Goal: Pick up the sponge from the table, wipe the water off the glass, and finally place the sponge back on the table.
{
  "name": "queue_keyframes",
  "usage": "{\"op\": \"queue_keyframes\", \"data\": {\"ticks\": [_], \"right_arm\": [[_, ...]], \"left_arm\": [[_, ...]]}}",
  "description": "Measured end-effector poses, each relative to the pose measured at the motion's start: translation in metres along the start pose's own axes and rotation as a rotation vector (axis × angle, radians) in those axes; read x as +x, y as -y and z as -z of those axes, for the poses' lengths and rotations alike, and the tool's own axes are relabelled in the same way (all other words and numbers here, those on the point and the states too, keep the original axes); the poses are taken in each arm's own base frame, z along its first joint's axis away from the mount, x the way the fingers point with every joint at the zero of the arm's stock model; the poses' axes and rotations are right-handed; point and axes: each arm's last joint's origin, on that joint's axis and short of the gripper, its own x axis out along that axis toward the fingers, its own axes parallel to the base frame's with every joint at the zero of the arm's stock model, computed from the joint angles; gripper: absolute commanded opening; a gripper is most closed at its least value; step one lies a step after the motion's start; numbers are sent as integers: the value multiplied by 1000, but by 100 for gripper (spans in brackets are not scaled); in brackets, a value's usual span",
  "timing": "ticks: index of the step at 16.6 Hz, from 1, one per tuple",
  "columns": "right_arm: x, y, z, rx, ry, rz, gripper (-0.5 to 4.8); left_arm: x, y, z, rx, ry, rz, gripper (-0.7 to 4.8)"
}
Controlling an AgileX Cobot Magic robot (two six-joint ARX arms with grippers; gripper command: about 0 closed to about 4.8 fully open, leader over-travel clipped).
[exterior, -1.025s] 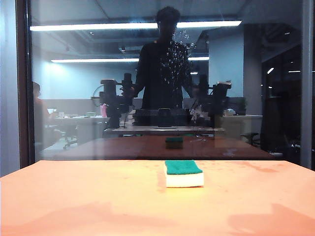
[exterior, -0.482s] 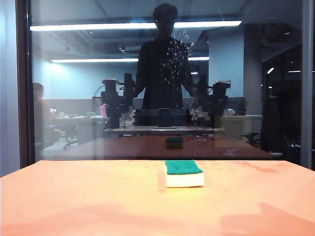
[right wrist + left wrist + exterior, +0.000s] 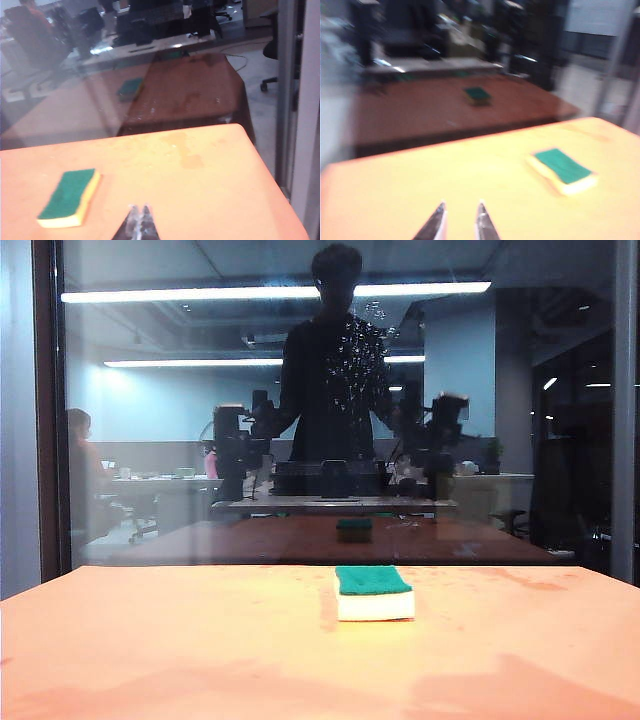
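The sponge, green on top and cream below, lies flat on the orange table close to the glass. Water speckles the pane high above it as whitish droplets. Neither arm shows directly in the exterior view, only dim reflections. In the left wrist view my left gripper hovers open over bare table, well short of the sponge. In the right wrist view my right gripper is shut and empty, with the sponge off to one side and apart from it.
A dark frame post borders the glass on the left and a pale one on the right. The pane mirrors a darker tabletop with the sponge's twin. In the right wrist view the table's side edge runs beside a frame post.
Both mirrored arms have shifted in the glass, the right-hand one tilting upward. The shadows along the table's front edge have moved. The sponge has stayed put.
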Motion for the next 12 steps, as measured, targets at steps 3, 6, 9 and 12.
{"op": "queue_keyframes", "data": {"ticks": [3, 6, 9, 12], "right_arm": [[2, -5, -15, 8, -49, -52, -6], [14, -8, -33, 30, -156, -74, -5], [34, -10, -52, 54, -246, -116, -4], [64, -16, -66, 78, -362, -182, 2]], "left_arm": [[0, 1, 2, -23, -18, 43, 79], [0, 1, 2, -24, -18, 48, 79], [0, 1, 2, -24, -18, 48, 79], [0, 1, 2, -25, -19, 49, 79]]}}
